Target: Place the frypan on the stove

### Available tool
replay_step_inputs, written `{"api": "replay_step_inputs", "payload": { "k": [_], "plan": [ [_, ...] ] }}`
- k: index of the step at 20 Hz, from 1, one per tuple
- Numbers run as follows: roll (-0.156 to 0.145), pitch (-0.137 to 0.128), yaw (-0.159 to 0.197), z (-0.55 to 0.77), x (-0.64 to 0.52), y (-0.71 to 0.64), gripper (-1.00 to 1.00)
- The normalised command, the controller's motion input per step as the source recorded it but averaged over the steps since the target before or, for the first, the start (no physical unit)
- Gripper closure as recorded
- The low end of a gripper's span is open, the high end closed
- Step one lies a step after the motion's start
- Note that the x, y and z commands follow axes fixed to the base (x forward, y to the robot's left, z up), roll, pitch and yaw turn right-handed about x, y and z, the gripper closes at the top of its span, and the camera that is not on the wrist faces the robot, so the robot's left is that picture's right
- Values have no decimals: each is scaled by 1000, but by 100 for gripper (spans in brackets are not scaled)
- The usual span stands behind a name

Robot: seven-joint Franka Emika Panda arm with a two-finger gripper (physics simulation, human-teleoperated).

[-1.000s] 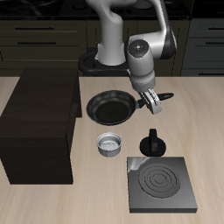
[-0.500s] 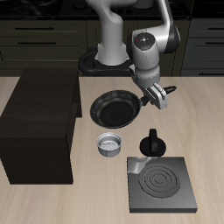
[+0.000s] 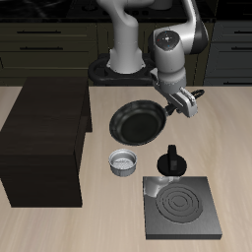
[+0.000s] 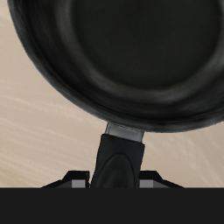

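The frypan (image 3: 136, 121) is a round black shallow pan, tilted and lifted off the table beside the cabinet. Its long handle (image 3: 173, 102) runs back to my gripper (image 3: 185, 101), which is shut partway along the handle. In the wrist view the frypan (image 4: 140, 52) fills most of the frame, and its handle (image 4: 121, 156) comes straight back between my fingers. The stove (image 3: 182, 207) is a flat dark grey square plate with ring burners, lying near the table's front edge, nearer the front than the pan and apart from it.
A small black round disc with an upright handle stands between the pan and the stove. A silver-grey bowl (image 3: 123, 161) sits beside it. A large dark brown cabinet block (image 3: 44, 143) takes up one side of the table.
The gripper has risen and swung sideways away from the cabinet, carrying the frypan by its handle. The pan now hangs higher and more tilted.
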Motion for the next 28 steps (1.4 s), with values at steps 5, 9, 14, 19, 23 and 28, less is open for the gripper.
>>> {"api": "replay_step_inputs", "payload": {
  "k": [5,9,14,19,23,28],
  "plan": [
    [-2,-31,35,226,48,77,100],
    [-4,-65,28,412,-2,43,100],
    [-6,-49,14,354,-13,18,100],
    [0,-52,21,352,4,37,100],
    [3,-36,14,227,45,24,100],
    [5,-38,35,197,-8,47,100]
  ]
}}
